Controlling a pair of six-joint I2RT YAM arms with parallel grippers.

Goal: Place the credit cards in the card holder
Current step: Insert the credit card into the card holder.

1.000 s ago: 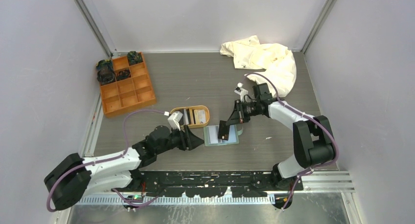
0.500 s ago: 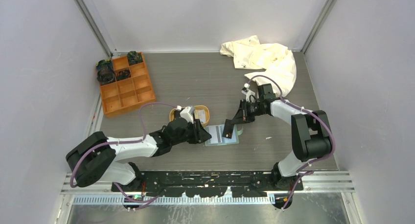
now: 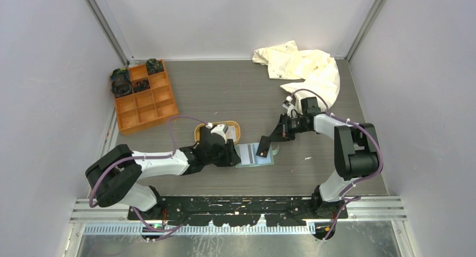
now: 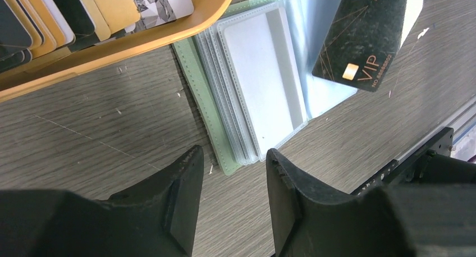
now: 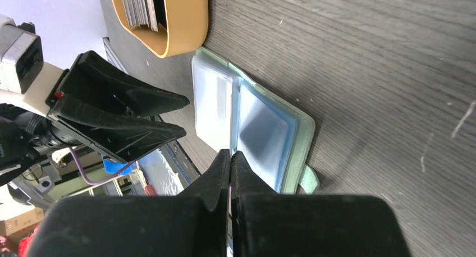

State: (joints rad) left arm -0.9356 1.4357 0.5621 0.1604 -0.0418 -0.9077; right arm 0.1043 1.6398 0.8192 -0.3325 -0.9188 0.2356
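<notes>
The sage-green card holder (image 3: 255,156) lies open on the table, its clear sleeves (image 4: 264,88) facing up. My right gripper (image 3: 269,138) is shut on a black credit card (image 4: 362,38) marked VIP, which hangs tilted just above the holder's right half. In the right wrist view that card shows only edge-on between the fingertips (image 5: 222,167), with the card holder (image 5: 269,128) beneath. My left gripper (image 4: 234,153) is open and low over the table, its jaws either side of the holder's near left corner (image 4: 224,161). More credit cards (image 4: 84,10) stand in the tan tray (image 4: 168,35).
The oval tan tray (image 3: 238,134) sits just behind the holder, partly hidden by my left wrist. An orange compartment box (image 3: 145,97) with dark items is at the back left. A cream cloth (image 3: 303,66) lies at the back right. Walls enclose three sides.
My left arm has moved down, bringing its gripper to the holder's left edge. The right gripper has moved slightly down and right, still holding the black card.
</notes>
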